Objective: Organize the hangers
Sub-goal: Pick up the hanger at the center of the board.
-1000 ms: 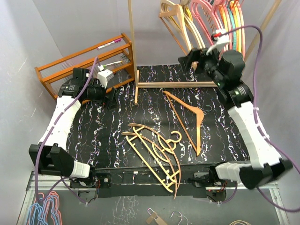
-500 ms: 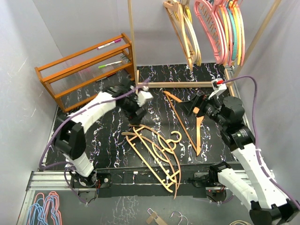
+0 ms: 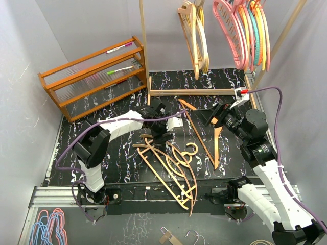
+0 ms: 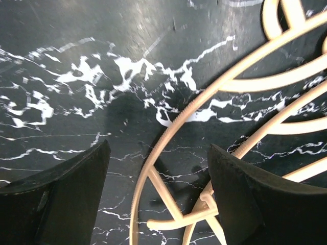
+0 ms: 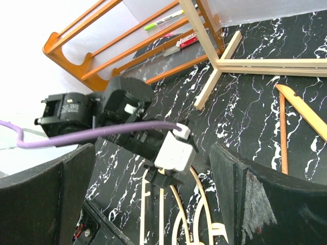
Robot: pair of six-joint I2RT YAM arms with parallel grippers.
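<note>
Hovering with jaws apart, left gripper (image 4: 158, 153) straddles the curved rim of the tan wavy hangers (image 3: 168, 166) on the marble table (image 3: 102, 153). Pile runs diagonally far-left to near-right, hooks rightward. Right gripper (image 3: 208, 116) is spread wide.

We held our left arm (image 3: 120, 122) low, its forearm pointing to 3 o'clock. Our left gripper (image 3: 162, 133) faced down, fingers (image 4: 66, 199) spread apart. Our right arm (image 3: 265, 168) bent toward 10 o'clock, right gripper (image 3: 209, 115) wide open.

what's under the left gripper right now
The tan hangers: one curved bar runs between the open jaws of the left gripper, above the black marbled table. Whatever lies beneath each jaw is covered.
</note>
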